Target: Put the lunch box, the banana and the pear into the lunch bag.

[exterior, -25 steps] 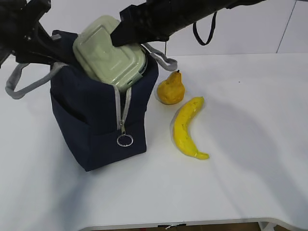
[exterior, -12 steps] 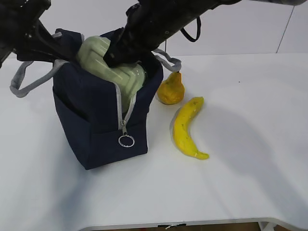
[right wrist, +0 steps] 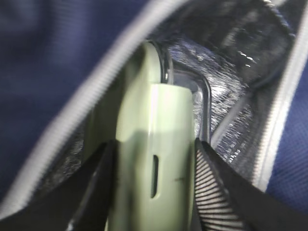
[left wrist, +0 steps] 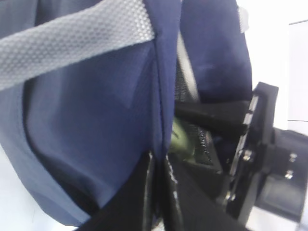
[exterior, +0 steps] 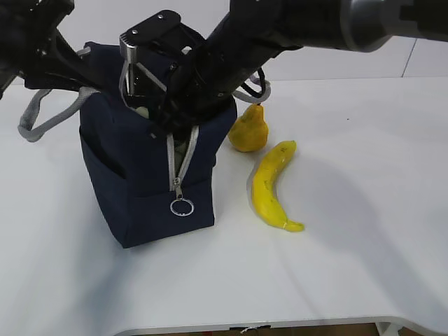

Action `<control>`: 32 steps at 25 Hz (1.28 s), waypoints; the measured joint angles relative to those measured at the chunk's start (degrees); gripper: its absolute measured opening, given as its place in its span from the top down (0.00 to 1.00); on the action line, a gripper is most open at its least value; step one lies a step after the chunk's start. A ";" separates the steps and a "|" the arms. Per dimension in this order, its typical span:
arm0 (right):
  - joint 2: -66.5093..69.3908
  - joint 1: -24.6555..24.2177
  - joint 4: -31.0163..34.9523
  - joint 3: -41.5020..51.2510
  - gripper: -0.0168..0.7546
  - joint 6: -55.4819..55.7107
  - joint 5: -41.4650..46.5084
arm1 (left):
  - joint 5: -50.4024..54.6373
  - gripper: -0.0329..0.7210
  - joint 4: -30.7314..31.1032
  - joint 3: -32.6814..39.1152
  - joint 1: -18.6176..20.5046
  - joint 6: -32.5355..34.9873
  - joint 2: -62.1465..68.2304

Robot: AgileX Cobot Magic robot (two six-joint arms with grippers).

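The outside camera looks down at a slant onto the white worktop (exterior: pixel 364 266), with the lunch bag (exterior: pixel 140 182) at ten o'clock. The left wrist camera sits very close to the bag's blue side. The right wrist camera looks down into its open top. All three show the bag.

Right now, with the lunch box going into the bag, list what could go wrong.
1. The right pincer grips the lunch box on edge inside the lunch bag; released so, it may wedge or tip.
2. The left pincer pinches only the bag's rim; a slip could let the opening sag.
3. The pear stands near the bag; withdrawal could knock it.
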 joint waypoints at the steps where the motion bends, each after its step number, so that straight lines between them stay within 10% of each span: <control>1: 0.00 0.18 0.00 0.00 0.48 0.00 0.00 | 0.00 0.97 0.00 0.00 0.00 0.00 0.00; 32: 2.90 0.32 7.90 -0.49 0.38 -7.41 -0.22 | 0.00 0.97 4.82 0.00 0.00 0.12 0.04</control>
